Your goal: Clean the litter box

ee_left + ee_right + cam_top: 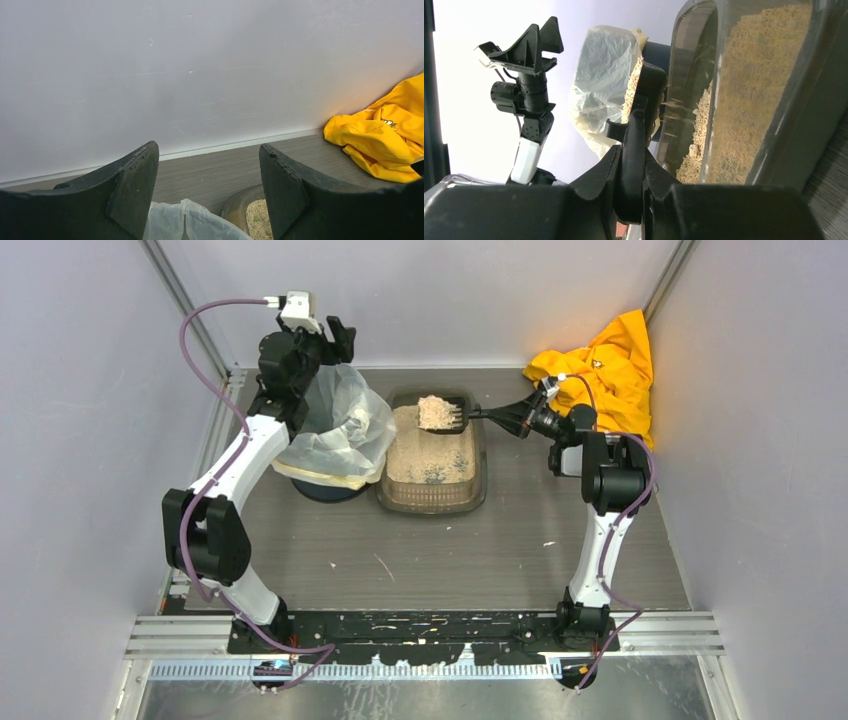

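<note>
The litter box [432, 498] is a shallow brown-grey tray of beige granules in the middle of the table; it also shows in the right wrist view [774, 150] and the left wrist view [235, 207]. My right gripper [517, 417] is shut on the handle of the black scoop [452, 422], which holds a heap of litter [436, 411] above the tray's far end. In the right wrist view the scoop [644, 95] stands between my shut fingers [596, 177]. The round bin with a white bag liner [340, 430] stands left of the tray. My left gripper [340, 340] is open and empty above the bin's far side.
A yellow garment [610, 365] lies crumpled in the back right corner, just behind the right arm; it also shows in the left wrist view [385, 135]. Grey walls close the table at the back and both sides. Small specks of litter lie on the mat in front of the tray.
</note>
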You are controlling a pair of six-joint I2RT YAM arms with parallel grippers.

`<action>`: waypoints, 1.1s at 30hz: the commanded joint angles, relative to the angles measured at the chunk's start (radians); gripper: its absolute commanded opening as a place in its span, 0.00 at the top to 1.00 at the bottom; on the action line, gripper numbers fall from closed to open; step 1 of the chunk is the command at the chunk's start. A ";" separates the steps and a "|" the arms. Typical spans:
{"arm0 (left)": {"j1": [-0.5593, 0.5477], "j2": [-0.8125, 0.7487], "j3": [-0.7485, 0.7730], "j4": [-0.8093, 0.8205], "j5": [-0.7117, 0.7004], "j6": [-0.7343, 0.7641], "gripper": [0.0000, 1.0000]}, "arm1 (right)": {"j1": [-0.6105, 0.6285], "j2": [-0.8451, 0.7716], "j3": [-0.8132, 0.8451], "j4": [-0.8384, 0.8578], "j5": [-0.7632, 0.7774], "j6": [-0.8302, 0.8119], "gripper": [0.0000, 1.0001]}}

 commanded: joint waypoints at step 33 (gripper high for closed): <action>0.000 -0.031 0.025 0.063 0.023 -0.029 0.27 | -0.014 -0.069 -0.016 0.098 0.033 0.021 0.99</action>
